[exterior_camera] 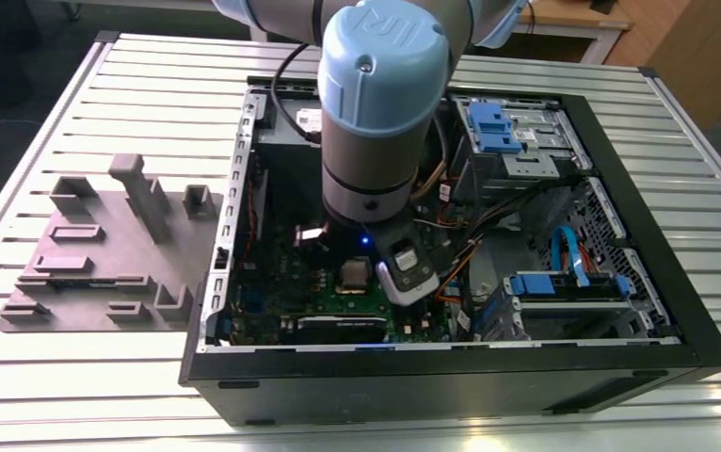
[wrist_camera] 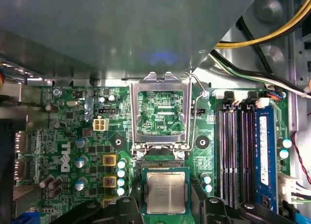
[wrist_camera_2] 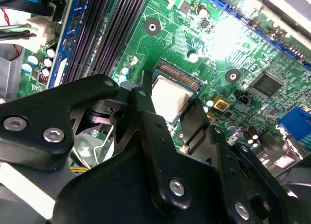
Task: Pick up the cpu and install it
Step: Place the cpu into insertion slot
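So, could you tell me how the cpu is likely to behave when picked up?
The cpu looks a flat, metal-topped square, so probably stiff and unlikely to roll. Its thin edges give little to grasp, so it might slip.

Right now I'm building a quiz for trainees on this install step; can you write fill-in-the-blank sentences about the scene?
1. The cpu is held just above the ___ on the green motherboard.
2. The metal load frame beside it is flipped ___.
3. The grey tray stands on the exterior view's ___ of the computer case.
Missing words: socket; open; left.
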`<action>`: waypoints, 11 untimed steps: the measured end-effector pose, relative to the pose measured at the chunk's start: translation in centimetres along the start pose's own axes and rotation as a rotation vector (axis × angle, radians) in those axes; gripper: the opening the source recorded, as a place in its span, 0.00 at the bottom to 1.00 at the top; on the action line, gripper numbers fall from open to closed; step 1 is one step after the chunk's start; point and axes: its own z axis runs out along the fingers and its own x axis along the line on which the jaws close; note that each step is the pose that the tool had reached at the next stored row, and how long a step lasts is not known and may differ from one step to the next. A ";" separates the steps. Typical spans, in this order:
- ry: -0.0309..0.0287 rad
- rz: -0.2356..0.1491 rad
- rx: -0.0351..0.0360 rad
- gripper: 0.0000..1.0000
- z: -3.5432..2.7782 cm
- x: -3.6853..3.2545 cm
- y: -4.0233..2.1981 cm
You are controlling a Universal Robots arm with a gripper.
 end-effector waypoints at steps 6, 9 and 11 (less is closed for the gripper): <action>0.0002 0.000 0.0007 0.47 0.42 0.08 -0.05; 0.0002 0.000 0.0007 0.47 0.46 0.22 -0.04; 0.0002 0.000 0.0007 0.47 0.49 0.27 -0.05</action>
